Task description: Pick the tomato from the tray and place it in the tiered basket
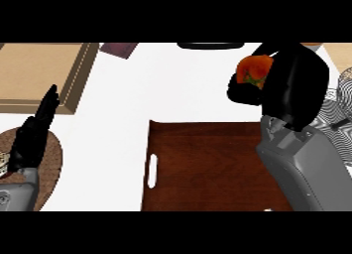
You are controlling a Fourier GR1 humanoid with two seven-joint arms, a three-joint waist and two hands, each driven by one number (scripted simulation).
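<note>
Tomato (253, 71): held above the counter (171, 84), past the tray's far right corner, enclosed by the right hand; only its orange-red face with green top is seen.
Right hand (292, 82): curled round the tomato, which is seen at its left side.
Tray (207, 168): brown, set at the counter's near edge, a slot handle seen in its left rim.
Basket (348, 106): wire, located at the counter's right edge, just right of the right hand.
Left hand (33, 134): rested at the left, fingers straight, over a round mat (54, 158).

White table (127, 99) carrying a dark wooden tray (207, 168) at 6 o'clock, tan board (32, 74) at 10, wire basket (347, 104) at 3, round mat (50, 158) at 8.
</note>
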